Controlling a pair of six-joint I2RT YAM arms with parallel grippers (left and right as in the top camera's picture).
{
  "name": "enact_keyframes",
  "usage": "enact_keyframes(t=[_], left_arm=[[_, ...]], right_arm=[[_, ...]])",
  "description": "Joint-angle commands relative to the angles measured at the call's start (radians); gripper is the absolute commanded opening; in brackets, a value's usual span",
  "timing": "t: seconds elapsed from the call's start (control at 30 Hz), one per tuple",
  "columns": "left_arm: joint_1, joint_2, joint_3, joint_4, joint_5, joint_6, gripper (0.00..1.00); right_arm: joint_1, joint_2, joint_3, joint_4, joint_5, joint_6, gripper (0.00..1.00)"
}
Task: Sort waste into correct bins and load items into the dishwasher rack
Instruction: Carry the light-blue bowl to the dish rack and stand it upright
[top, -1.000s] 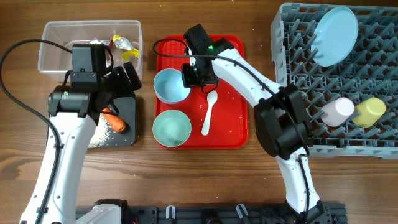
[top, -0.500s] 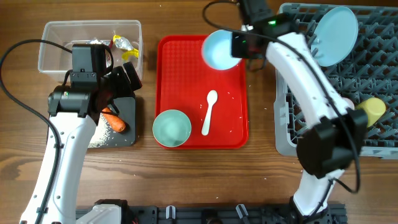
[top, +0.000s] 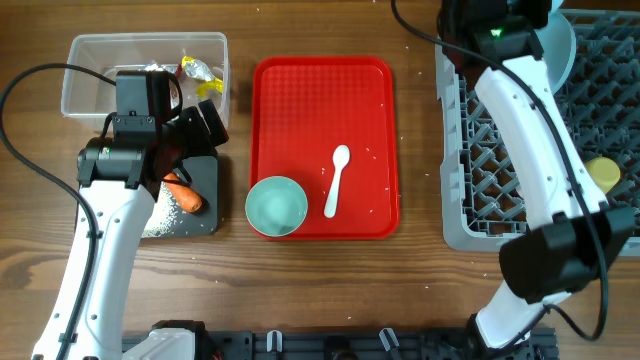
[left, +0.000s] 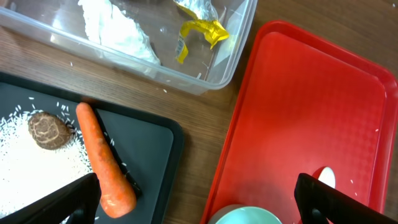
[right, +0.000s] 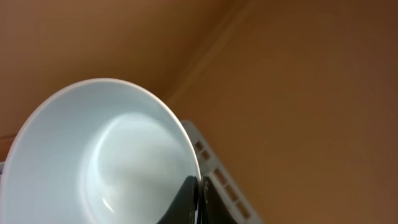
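At far right, over the dishwasher rack (top: 480, 180): R arm reaches to the rack's far-left part. R gripper (right: 198, 200) has its jaws pinched tight on the rim of a pale blue bowl (right: 106, 155). The grip shows in wrist view only; from overhead it is out of view past the top edge. A pale blue plate (top: 558, 45) stands tilted in the far part of the rack, partly behind R arm. A yellow cup (top: 605, 172) lies at the rack's right edge.

Centre: red tray (top: 320, 110) w/ second bowl (top: 276, 205) upright at its near-left corner. White spoon (top: 337, 180) lies just right of it, not touching.

Left: L gripper (left: 198, 190), fingers spread wide & holding nothing, hovers by the far-right corner of the black bin (left: 152, 140). Bin holds carrot (left: 106, 165), brown lump (left: 48, 129) beside it, rice grains (left: 25, 165) around the lump. Clear tub (left: 208, 68), on the far side of the bin, holds tissue (left: 118, 31) & yellow wrapper (left: 202, 28).
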Motion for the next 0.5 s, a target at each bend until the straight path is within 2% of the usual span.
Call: enact_keyframes(t=[0.0,0.07,0.2,0.47], left_arm=[[0.005,-0.014,-0.005,0.002,0.005,-0.01,1.0],[0.005,-0.014,-0.005,0.002,0.005,-0.01,1.0],[0.005,-0.014,-0.005,0.002,0.005,-0.009,1.0],[0.005,-0.014,-0.005,0.002,0.005,-0.01,1.0]], right_arm=[[-0.014,0.109,0.006,0.118,0.098,-0.431,0.04],[-0.014,0.156,0.005,0.183,0.146,-0.503,0.04],[-0.014,0.23,0.003,0.166,0.168,-0.587,0.04],[-0.014,0.256,-0.093,0.168,0.105,-0.595,0.04]])
